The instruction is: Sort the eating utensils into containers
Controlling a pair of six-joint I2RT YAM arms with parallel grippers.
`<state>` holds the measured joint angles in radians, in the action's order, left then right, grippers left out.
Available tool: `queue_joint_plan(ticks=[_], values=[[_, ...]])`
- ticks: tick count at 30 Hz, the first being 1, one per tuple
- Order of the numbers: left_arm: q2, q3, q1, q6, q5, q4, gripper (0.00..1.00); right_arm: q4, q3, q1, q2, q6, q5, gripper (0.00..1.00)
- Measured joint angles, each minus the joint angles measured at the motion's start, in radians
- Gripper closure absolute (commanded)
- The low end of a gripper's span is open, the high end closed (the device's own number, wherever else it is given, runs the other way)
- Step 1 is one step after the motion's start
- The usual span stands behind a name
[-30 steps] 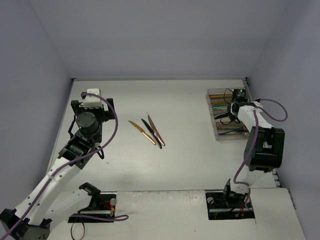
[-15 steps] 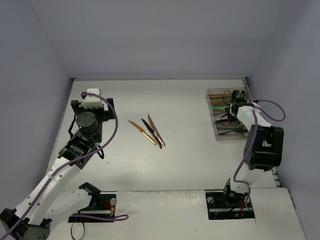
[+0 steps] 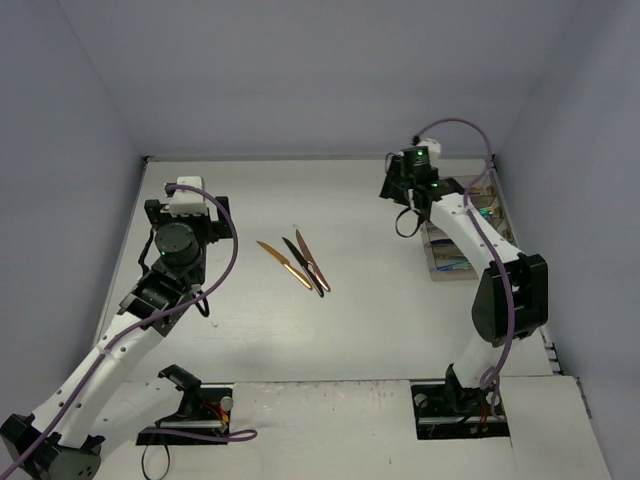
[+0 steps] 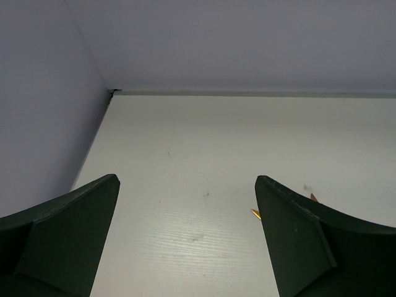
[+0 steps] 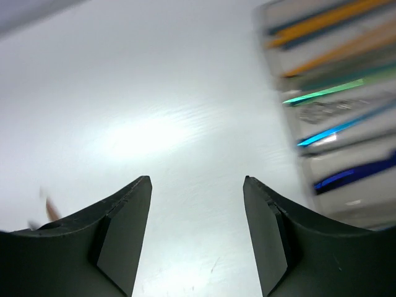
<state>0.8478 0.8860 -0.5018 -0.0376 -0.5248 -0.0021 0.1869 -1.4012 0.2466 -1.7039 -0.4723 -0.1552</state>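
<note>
We see the containers [image 5: 296,133] smeared by motion blur in the right wrist view and cut off at the right edge. The eating utensils [image 5: 322,93] inside show only as gold, teal and blue streaks, so we cannot tell forks from spoons. A reddish-brown tip [image 5: 49,209] shows at the far left, the rest hidden by the right gripper [image 5: 197,180]. From above, the right arm [image 3: 470,225] covers much of the containers. In the left wrist view a gold tip [image 4: 255,213] and a copper tip [image 4: 312,198] peek out. Their lengths are hidden behind the left gripper [image 4: 186,178], itself cropped at the bottom edge.
</note>
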Motion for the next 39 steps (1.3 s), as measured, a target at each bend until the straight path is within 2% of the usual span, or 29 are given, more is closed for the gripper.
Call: queue_joint_plan(ticks=[7,15,23,39], values=[[0.021,0.0,0.0,0.0,0.004,-0.001,0.1,0.043,-0.021,0.277,-0.075,0.271,0.032,0.44],[0.033,0.0,0.0,0.0,0.004,-0.005,0.1,0.079,-0.059,0.46,-0.273,0.375,0.061,0.46],[0.033,0.0,0.0,0.001,0.005,-0.008,0.1,0.079,-0.122,0.525,-0.365,0.388,0.096,0.51],[0.027,0.0,0.0,0.005,0.03,-0.008,0.1,0.073,-0.116,0.532,-0.405,0.384,0.1,0.62]])
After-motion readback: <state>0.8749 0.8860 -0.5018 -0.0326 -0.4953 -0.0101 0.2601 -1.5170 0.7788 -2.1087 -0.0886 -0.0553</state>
